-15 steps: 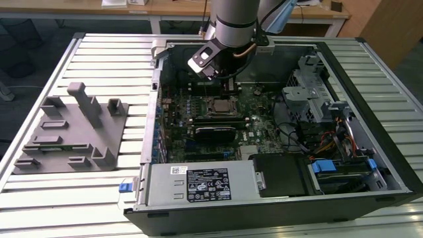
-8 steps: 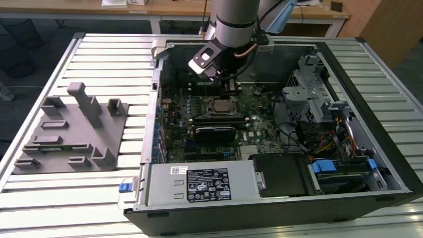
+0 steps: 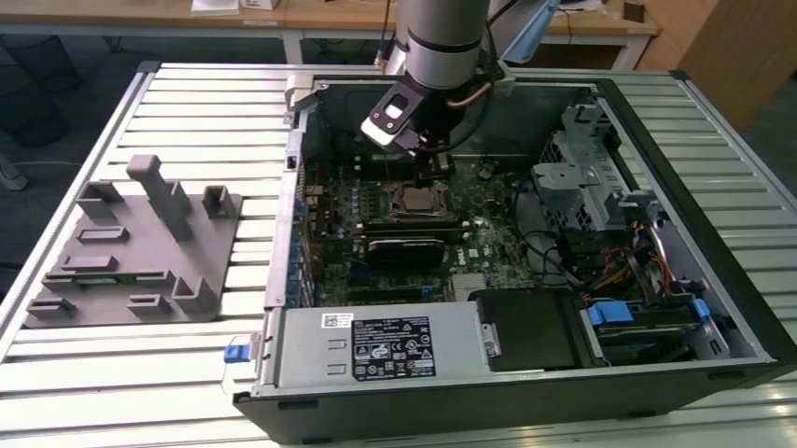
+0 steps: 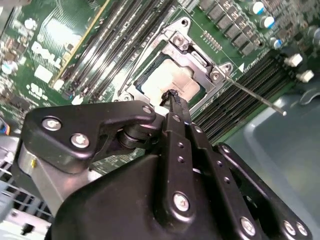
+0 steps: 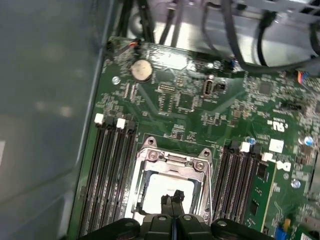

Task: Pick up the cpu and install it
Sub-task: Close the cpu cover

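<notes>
Gripper poised over cpu seated in socket
In the second wrist view the gripper [image 4: 172, 96], fingers pressed together on nothing, points straight down at the cpu [image 4: 175, 80], which lies flat within the socket frame [image 4: 196, 54] directly beneath; contact cannot be told

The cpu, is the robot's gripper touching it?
Cannot tell. In both wrist views the gripper overlaps the cpu, so its tip hides any contact or gap.

the cpu [image 5: 155, 190] lies in the socket frame [image 5: 172, 160], between memory slots [image 5: 107, 170].
</notes>
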{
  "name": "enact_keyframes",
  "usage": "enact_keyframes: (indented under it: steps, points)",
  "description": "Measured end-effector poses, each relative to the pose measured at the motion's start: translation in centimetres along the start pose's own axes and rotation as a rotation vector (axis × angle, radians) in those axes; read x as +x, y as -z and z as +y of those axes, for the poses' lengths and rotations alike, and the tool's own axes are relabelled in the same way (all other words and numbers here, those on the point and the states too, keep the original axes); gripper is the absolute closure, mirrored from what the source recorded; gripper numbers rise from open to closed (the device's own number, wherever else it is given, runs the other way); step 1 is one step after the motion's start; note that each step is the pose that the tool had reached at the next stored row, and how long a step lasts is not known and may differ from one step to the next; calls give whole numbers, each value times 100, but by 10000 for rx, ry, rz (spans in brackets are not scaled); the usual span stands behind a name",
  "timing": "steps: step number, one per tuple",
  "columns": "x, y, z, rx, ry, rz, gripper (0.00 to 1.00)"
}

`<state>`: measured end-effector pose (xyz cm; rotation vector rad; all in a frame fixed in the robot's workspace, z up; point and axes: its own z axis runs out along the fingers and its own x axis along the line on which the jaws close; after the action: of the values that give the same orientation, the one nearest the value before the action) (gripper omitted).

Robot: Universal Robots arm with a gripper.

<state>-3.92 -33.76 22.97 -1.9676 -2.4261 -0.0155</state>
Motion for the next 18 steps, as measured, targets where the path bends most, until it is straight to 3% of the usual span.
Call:
enact_keyframes:
  steps: [18]
  points:
    - [0, -1, 0, 67, 3296, -12, 89]
